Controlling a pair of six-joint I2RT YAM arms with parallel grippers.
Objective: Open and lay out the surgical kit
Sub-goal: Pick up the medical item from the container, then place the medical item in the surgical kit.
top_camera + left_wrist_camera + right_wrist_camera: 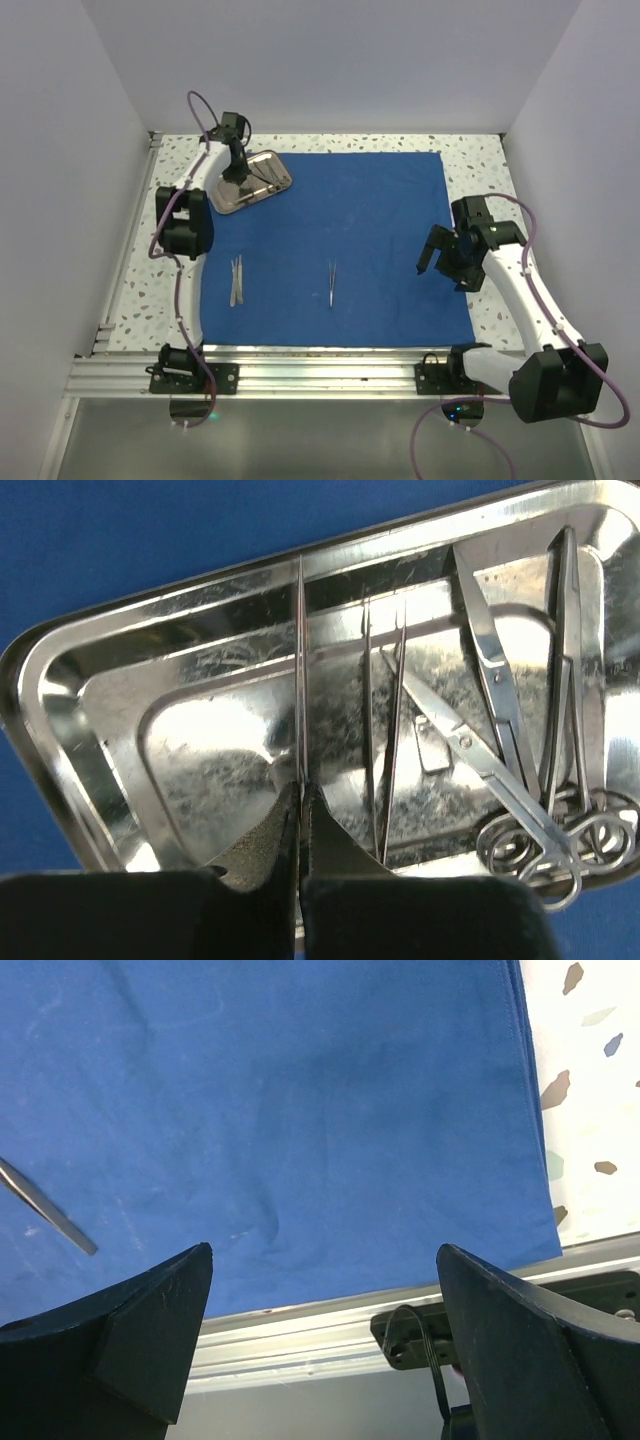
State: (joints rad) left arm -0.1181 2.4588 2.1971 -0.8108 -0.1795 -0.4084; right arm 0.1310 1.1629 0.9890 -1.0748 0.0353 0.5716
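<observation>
several instruments (331, 282) on blue cloth (380, 230) near tray (262, 198)

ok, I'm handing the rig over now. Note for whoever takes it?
Left gripper: shut on thin tweezers lying in the tray.
Right gripper: open, empty, above the right side of the cloth.
Tray sits on the cloth's far left corner.
Done: cloth spread flat; two near-left pieces and middle piece laid out on it.
Left: move the held tweezers, the second pair and the scissors from tray to cloth.
</observation>
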